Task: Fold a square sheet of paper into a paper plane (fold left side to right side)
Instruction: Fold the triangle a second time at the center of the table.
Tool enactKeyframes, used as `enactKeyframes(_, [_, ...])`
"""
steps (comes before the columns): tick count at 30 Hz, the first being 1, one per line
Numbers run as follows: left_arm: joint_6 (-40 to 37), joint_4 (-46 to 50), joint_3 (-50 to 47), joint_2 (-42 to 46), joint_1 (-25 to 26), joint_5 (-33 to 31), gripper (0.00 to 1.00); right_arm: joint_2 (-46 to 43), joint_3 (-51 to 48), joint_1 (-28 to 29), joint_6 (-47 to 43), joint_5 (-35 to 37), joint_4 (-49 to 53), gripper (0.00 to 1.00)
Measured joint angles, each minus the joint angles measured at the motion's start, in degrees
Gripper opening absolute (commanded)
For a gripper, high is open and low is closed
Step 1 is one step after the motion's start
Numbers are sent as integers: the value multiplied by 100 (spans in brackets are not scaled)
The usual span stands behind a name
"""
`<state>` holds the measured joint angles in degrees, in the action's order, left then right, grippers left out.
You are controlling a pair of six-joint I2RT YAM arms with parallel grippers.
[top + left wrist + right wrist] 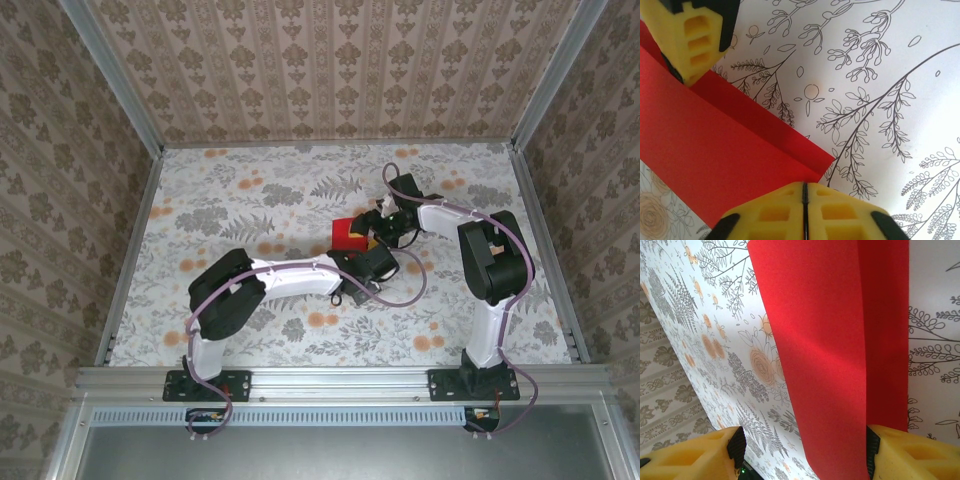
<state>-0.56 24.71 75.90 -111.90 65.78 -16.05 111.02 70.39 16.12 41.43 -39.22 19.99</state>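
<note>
The square sheet of paper (348, 233) is bright red and lies partly folded at mid-table, with one flap raised over a lower layer. In the left wrist view the sheet (715, 150) spreads left of my left gripper (804, 192), whose yellow fingers are pressed together with the upper flap's corner running into their seam. My left gripper (363, 257) is at the sheet's near right corner. My right gripper (384, 228) stands open at the sheet's right edge; one of its fingers (695, 45) rests on the paper. The raised flap (830, 365) passes between the right gripper's (802, 452) spread fingers.
A floral cloth (250, 200) covers the table, boxed in by patterned walls (330, 70) at the back and both sides. Metal rails (128, 255) line the table edges. Both arms meet near the middle, close to each other.
</note>
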Motion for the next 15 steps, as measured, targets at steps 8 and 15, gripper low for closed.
enactKeyframes(8, [153,-109,-118,343,-308,446,0,0,20,0,-94,2,59,66])
enactKeyframes(15, [302,-264,-332,601,-485,914,21,0,68,0,-70,-2,50,66])
